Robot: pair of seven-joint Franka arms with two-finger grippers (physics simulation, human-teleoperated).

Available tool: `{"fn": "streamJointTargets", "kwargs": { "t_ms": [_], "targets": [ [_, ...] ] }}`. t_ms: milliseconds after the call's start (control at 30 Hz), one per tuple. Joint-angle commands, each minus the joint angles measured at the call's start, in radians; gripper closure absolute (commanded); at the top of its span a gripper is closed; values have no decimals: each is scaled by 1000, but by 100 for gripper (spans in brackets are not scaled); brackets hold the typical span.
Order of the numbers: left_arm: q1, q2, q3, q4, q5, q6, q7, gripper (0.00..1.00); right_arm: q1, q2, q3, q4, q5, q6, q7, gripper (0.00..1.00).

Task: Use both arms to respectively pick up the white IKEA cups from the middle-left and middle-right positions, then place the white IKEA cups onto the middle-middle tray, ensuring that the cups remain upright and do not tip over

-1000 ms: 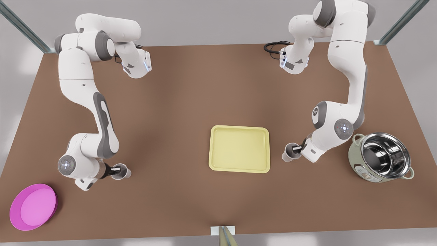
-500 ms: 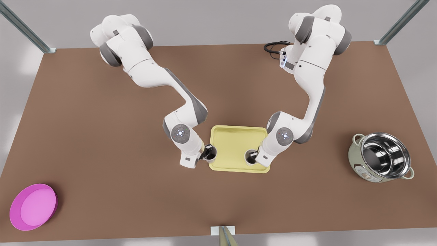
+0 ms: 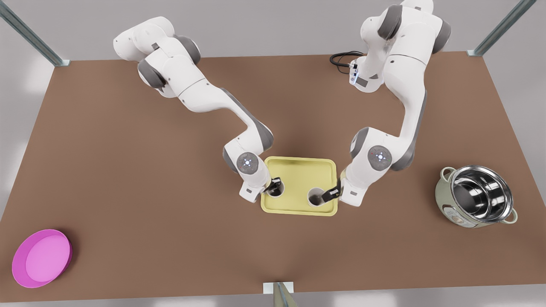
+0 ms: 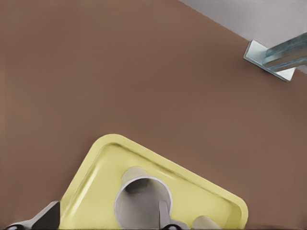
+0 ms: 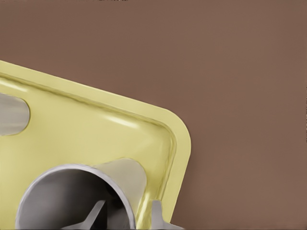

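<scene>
The pale yellow tray (image 3: 298, 170) lies mid-table with both white IKEA cups upright on its near half. One cup (image 3: 276, 188) stands by the rim on the front view's left, the other cup (image 3: 316, 197) toward the right. My left gripper (image 3: 273, 185) straddles the second cup's wall. In the left wrist view its fingers (image 4: 163, 213) are spread wide around that cup (image 4: 141, 201), so it is open. My right gripper (image 3: 329, 195) sits at the first cup's rim. In the right wrist view one finger is inside that cup (image 5: 76, 191) and one outside, with a gap.
A steel pot (image 3: 477, 197) stands at the front view's right, and a pink bowl (image 3: 41, 257) at the near left corner. A black cable (image 3: 341, 59) lies at the far edge. Brown table surface surrounds the tray.
Both arms carried the cups from the table's sides to the tray. In the last half second the front view's left cup moved further onto the tray and my left gripper drew back from its cup.
</scene>
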Motion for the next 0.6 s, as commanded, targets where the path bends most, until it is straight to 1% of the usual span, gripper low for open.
{"fn": "streamJointTargets", "kwargs": {
  "t_ms": [0, 67, 100, 133, 167, 200, 267, 300, 333, 367, 433, 467, 500, 533, 567],
  "targets": [
    [47, -67, 1, 51, 46, -408, 16, 0, 1, -1, 0, -1, 13, 29, 238, 0],
    [169, -81, 3, 200, 80, -737, 314, 0, 1, -1, 0, -1, 12, 29, 236, 0],
    [210, -81, 3, 255, 81, -839, 415, 0, -4, -2, 0, 1, 13, 30, 226, 0],
    [244, -81, 0, 290, 81, -905, 421, 0, -7, -5, 0, 4, 13, 29, 219, 0],
    [252, -96, 4, 299, 81, -928, 444, 0, -11, -8, 0, 4, 13, 29, 218, 0],
    [239, -163, 43, 280, 75, -925, 581, 0, -14, -8, 0, 2, 15, 29, 218, 0],
    [219, -245, 60, 253, 68, -998, 616, 0, -31, -19, 1, 10, 17, 27, 207, 0],
    [216, -246, 76, 253, 9, -1000, 610, 0, -39, -27, 0, 9, 17, 20, 207, 0],
    [204, -245, 76, 253, 12, -997, 610, 0, -51, -37, 1, 4, 18, 15, 206, 0],
    [204, -243, 76, 253, 12, -997, 608, 0, -63, -76, 0, -1, 17, -46, 138, 0],
    [204, -242, 76, 253, 12, -998, 610, 0, -149, -151, -2, -14, 13, -252, -30, 0],
    [204, -240, 78, 255, 12, -998, 610, 0, -229, -154, -8, -47, -51, -321, -158, 0],
    [204, -237, 78, 255, 12, -998, 610, 0, -284, -156, -11, -51, -198, -427, -261, 0],
    [204, -237, 78, 255, 12, -998, 610, 0, -338, -153, -14, -51, -226, -517, -418, 0],
    [204, -237, 78, 255, 12, -998, 610, 0, -357, -153, -62, -39, -244, -591, -509, 0]
  ]
}}
